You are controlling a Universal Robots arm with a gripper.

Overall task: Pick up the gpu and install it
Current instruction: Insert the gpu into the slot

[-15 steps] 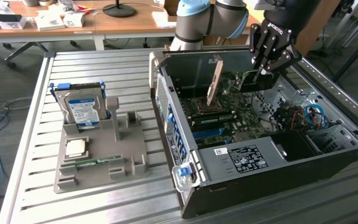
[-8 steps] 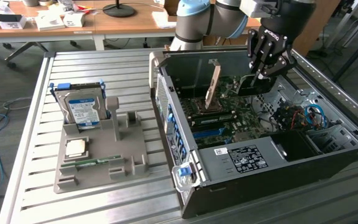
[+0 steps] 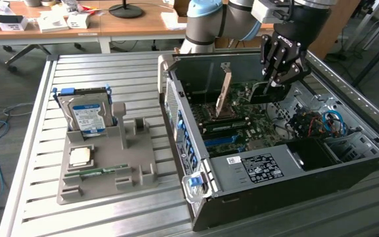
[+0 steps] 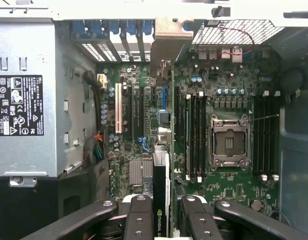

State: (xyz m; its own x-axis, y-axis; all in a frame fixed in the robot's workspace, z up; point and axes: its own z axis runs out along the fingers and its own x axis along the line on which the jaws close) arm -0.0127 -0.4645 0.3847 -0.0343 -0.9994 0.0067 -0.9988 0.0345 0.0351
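Note:
The gpu (image 4: 161, 187) hangs edge-on between my fingers, its black fan housing and green logo facing the wrist camera. My gripper (image 4: 166, 220) is shut on it, with one finger (image 4: 138, 217) on each side. In the exterior view the gripper (image 3: 276, 79) reaches down into the open computer case (image 3: 288, 197). There the gpu (image 3: 260, 93) sits just above the green motherboard (image 3: 242, 106) near the case's rear wall. In the wrist view the card lines up along the expansion slots (image 4: 143, 107), and I cannot tell whether its lower edge touches one.
The tan upright piece (image 3: 226, 89) in the case beside the gripper is the gpu's metal bracket. The motherboard holds an empty processor socket (image 4: 229, 142) and memory sticks (image 4: 194, 135). The grey holder (image 3: 104, 163) on the slatted table carries a hard drive (image 3: 87, 116), a processor (image 3: 81, 155) and a memory stick (image 3: 97, 172).

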